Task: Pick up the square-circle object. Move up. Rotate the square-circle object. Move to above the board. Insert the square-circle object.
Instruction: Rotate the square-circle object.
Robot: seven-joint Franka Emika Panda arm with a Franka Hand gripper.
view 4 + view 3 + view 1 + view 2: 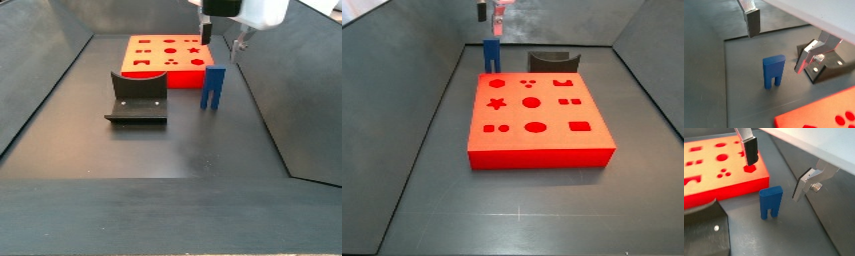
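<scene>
Below the gripper (776,172), between its spread, empty fingers, you have the square-circle object (770,203): a small blue peg standing upright on the dark floor, two prongs down, flat solid head up. In both wrist views one dark-padded finger (753,23) and the silver one opposite flank it from above, neither touching.

Handling, as judged: rigid moulded plastic, light, smooth-faced, so likely a little slippery. It is tall and narrow on two thin prongs, so a nudge could tip it. Take it by the solid upper head across the flat faces, not by the prongs.

Beside the gripper, just past the peg, lies the board (711,175), red-orange with darker cutouts. The fixture (136,97) stands near on the peg's other side.

Markings: no brand, label or legible writing shows on any item.
</scene>
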